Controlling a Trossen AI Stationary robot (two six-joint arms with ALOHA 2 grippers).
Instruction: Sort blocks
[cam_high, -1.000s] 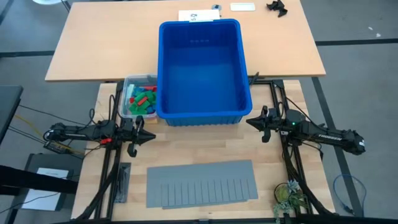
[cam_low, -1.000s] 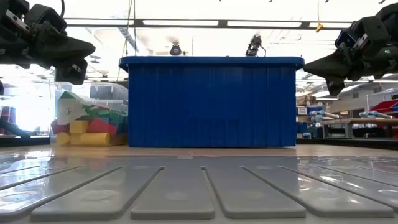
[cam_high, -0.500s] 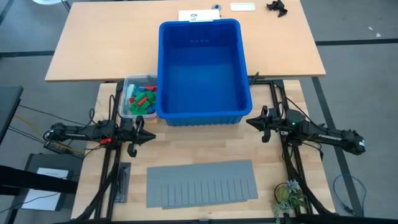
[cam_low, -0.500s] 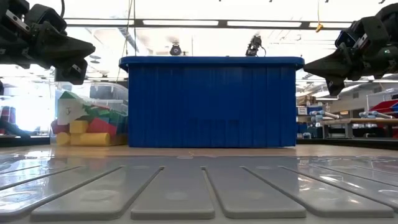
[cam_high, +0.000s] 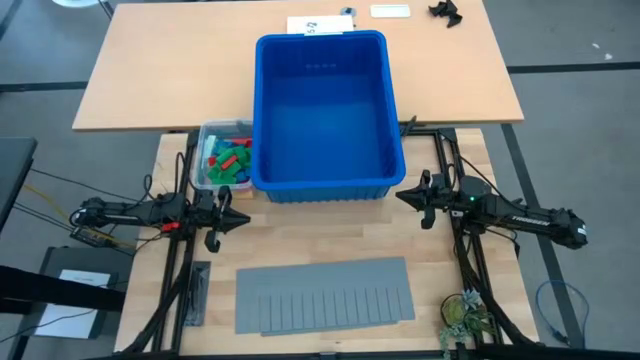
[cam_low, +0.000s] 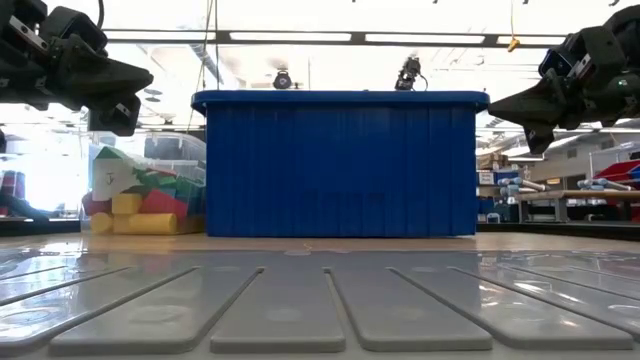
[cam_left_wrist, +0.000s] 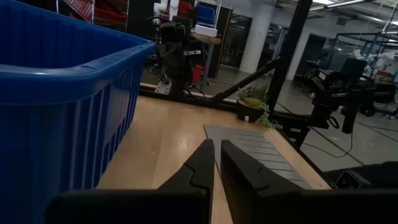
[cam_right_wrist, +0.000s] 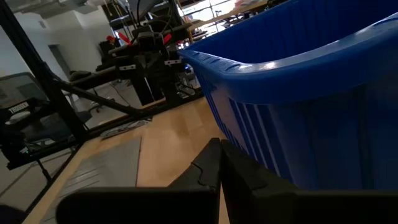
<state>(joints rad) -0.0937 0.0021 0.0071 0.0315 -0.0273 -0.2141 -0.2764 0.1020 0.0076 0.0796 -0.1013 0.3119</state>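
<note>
The blocks (cam_high: 228, 157), red, green, blue and yellow, lie piled in a small clear tub (cam_high: 203, 172) that stands against the left side of the large blue bin (cam_high: 325, 110); the low view shows the blocks (cam_low: 145, 205) left of the bin (cam_low: 340, 165). My left gripper (cam_high: 244, 220) is shut and hovers level above the table, near the bin's front left corner, holding nothing. My right gripper (cam_high: 400, 195) is shut too, level, off the bin's front right corner, with nothing in it.
A grey ribbed mat (cam_high: 323, 294) lies on the wooden table near its front edge. A small plant (cam_high: 462, 318) stands at the front right corner. Papers (cam_high: 320, 24) and a dark object (cam_high: 446, 11) lie on the far table behind the bin.
</note>
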